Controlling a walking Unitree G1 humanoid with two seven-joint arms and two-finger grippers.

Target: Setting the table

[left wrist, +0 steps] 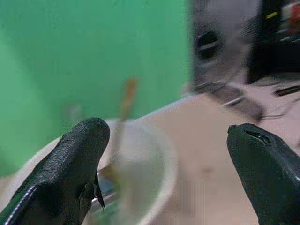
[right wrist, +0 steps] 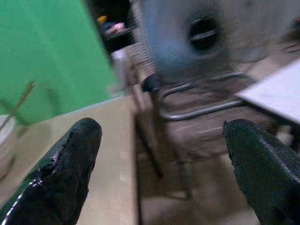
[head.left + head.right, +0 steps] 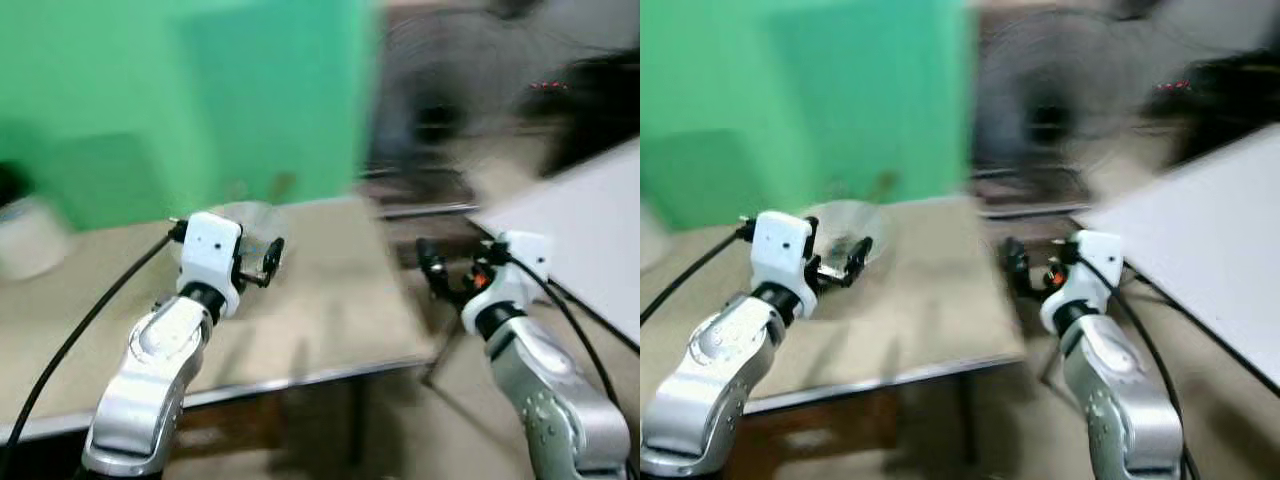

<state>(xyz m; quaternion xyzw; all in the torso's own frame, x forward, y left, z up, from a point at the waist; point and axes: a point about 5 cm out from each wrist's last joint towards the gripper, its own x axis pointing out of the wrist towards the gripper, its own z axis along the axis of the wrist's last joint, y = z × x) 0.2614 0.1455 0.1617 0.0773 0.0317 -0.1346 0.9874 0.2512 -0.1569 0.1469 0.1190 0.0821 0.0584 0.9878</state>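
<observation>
Here, blurred by motion, the head views show a beige rectangular table top with a pale metal edge (image 3: 330,320) standing before a bright green backdrop wall (image 3: 200,100), and both silver arms are raised in front of the robot. The left gripper (image 3: 268,262) hangs over the table's far part, just short of a pale translucent round bowl (image 1: 154,178) that sits on the table near the green wall; in the left wrist view its two black fingers (image 1: 70,164) stand well apart, with the bowl's rim between and beyond them. A thin brownish stick-like utensil (image 1: 125,105) leans up out of the bowl, tilted against the green behind it, and something dark and shiny lies low inside the bowl, too smeared to name. The right gripper (image 3: 438,275) is held off the table's right edge, over the floor gap between the beige table and a white flat board or second table top (image 3: 590,240) on the right; its fingers (image 2: 65,173) are likewise spread wide, closed on nothing. Through them the right wrist view shows the beige table's corner, the bowl's edge with the stick at the far side, and a grey round fan on a metal tube stand (image 2: 197,42) beyond. A blurred white rounded object (image 3: 30,235) rests at the table's far left
</observation>
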